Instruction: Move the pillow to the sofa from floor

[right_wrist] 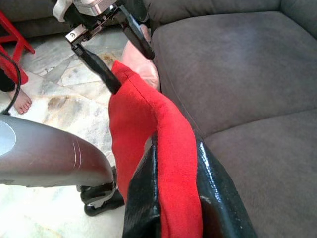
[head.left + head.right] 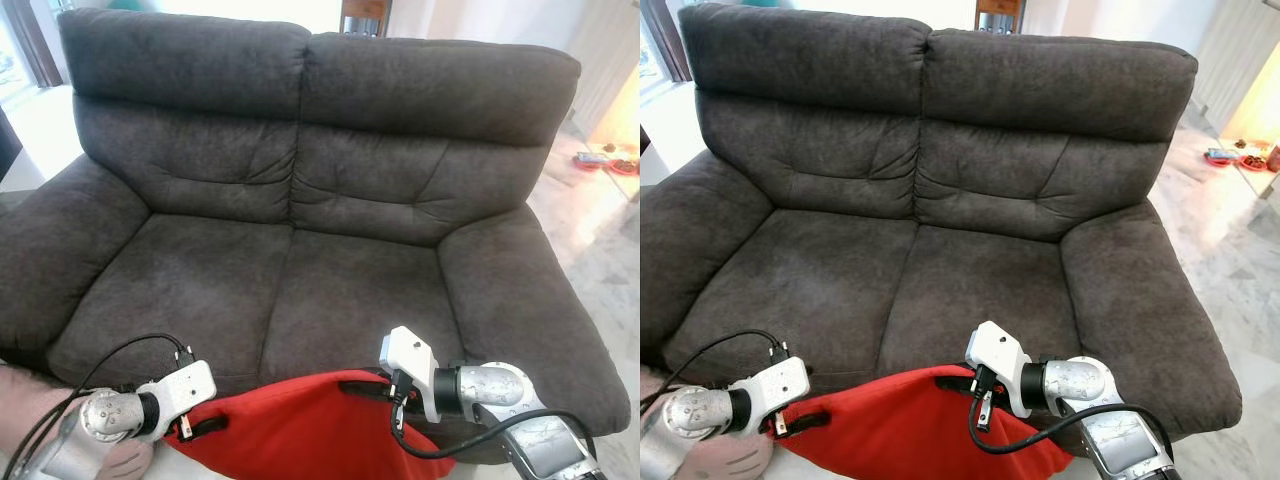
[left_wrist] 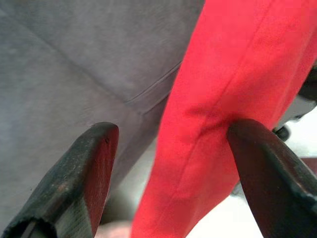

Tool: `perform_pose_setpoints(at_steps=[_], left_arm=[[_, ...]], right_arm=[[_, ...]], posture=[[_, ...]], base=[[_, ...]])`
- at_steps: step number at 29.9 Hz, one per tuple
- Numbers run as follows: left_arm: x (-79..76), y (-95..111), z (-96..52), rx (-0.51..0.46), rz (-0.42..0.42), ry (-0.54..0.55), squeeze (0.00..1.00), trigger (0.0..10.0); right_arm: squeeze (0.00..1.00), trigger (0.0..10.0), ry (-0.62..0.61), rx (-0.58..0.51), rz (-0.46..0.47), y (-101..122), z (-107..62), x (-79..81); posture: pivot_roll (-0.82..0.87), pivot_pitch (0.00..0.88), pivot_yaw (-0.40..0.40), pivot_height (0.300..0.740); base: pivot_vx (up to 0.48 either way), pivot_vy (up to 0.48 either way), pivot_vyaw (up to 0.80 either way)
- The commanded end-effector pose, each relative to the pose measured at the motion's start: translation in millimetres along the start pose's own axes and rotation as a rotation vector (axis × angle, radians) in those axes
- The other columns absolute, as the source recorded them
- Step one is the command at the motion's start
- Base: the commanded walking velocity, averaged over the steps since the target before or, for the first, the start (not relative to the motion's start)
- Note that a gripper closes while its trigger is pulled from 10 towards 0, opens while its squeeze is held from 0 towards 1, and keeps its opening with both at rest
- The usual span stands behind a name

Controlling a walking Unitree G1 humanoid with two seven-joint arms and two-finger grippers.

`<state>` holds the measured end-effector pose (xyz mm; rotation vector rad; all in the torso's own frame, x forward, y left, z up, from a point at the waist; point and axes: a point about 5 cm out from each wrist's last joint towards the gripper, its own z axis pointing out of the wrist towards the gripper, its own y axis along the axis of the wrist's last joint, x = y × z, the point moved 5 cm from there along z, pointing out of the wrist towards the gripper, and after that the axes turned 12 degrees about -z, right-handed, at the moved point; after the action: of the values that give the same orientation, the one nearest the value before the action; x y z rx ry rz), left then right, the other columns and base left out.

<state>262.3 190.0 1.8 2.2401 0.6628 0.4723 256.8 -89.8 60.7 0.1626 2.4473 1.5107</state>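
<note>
Red pillow (image 2: pixel 300 425) hangs between the 2 tools, in front of the dark grey sofa (image 2: pixel 300 200) seat edge. Right tool (image 1: pixel 173 198) is closed on its edge. Left tool (image 3: pixel 168 168) is open, 1 finger (image 3: pixel 262 163) touching the fabric.

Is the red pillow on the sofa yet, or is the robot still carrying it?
Done: the red pillow is off the floor, held up at the sofa's front edge. In hand: the right gripper pinches one edge of it, and the left gripper has one finger against the other end, its fingers apart in the left wrist view. Left: the pillow is not on the seat cushions yet, so it must go forward onto them and be let go.
</note>
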Motion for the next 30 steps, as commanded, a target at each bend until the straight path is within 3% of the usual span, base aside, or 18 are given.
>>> perform_pose_setpoints(at_steps=[1,4,8,14,18,24,30], left_arm=[[1.2,-9.7,-4.9,0.003,-0.064,0.002,0.0,10.0],[-5.5,-15.8,-4.5,0.003,-0.12,-0.03,0.0,10.0],[-15.5,-32.1,-7.0,0.063,-0.136,-0.08,0.0,10.0],[-18.6,-43.1,-8.4,0.102,-0.136,-0.094,0.0,10.0],[-14.2,-48.1,-7.8,0.129,-0.079,-0.063,0.0,10.0],[-12.4,-46.5,-4.9,0.113,-0.075,-0.05,0.0,10.0],[-19.1,-53.7,3.1,0.129,-0.035,-0.052,0.0,10.0]], right_arm=[[0.0,10.0,-0.012,-0.079,-0.095,30.6,-2.3,-10.3],[0.0,10.0,-0.008,-0.07,-0.096,28.8,-0.9,-10.2],[0.0,10.0,-0.001,-0.072,-0.1,30.0,0.5,-9.8],[0.0,10.0,0.002,-0.073,-0.108,31.9,-0.4,-10.4],[0.0,10.0,0.006,-0.077,-0.113,34.0,-2.1,-9.6],[0.0,10.0,0.017,-0.108,-0.109,40.8,-4.8,-7.7],[0.0,10.0,0.038,-0.107,-0.115,41.6,-9.5,-4.8]], posture=[[0.12,0.0,-0.069,0.738],[0.12,0.0,-0.072,0.738],[0.12,0.0,-0.074,0.738],[0.12,0.0,-0.078,0.738],[0.12,0.0,-0.078,0.738],[0.11,0.0,-0.077,0.738],[0.11,0.0,-0.077,0.738]], base=[[0.0,0.0,0.0],[0.0,0.0,0.0],[0.0,0.0,0.0],[0.0,0.0,0.0],[0.0,0.0,0.0],[0.0,0.0,0.0],[0.0,0.0,0.0]])
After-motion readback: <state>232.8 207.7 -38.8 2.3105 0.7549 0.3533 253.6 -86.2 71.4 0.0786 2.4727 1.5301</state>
